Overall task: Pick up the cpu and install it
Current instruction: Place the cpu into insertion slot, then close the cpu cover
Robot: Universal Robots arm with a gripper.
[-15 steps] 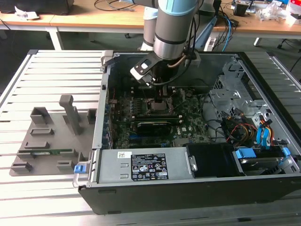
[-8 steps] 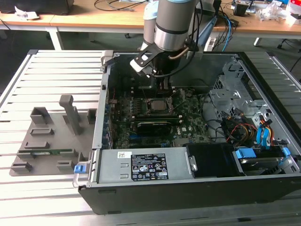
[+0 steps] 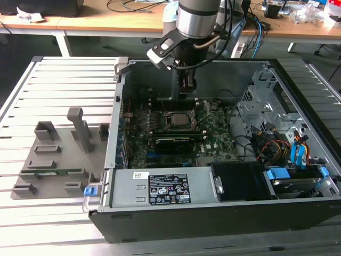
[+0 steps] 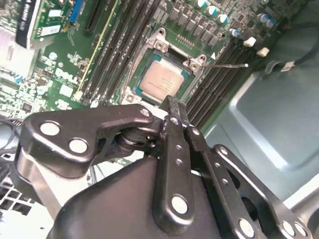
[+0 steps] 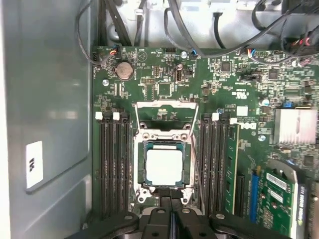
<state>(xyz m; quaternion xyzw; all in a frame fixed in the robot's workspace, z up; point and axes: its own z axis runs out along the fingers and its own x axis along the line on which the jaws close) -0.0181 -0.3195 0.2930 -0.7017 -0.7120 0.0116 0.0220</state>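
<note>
The cpu [image 5: 164,167] is a flat square chip with a silvery-white top. It lies flat inside the motherboard socket [image 3: 178,118], and its pale top also faces up in the second wrist view, cpu [image 4: 160,83]. The socket's metal load plate [image 5: 167,110] stands swung open beside it. My gripper [image 3: 186,84] hangs a little above the board by the socket's edge, apart from the chip. Its two black fingers [image 4: 172,107] are pressed together with nothing between them, and the fingertips [image 5: 171,206] show the same closed line.
Black memory slots [image 5: 113,164] flank the socket, one holding a green stick [image 5: 232,164]. The thin socket lever [image 4: 228,64] sticks out sideways. The open case [image 3: 120,74] walls surround the board, with cables and a drive cage [image 3: 266,106] at the exterior view's right. A grey fixture tray [image 3: 58,154] lies outside.
</note>
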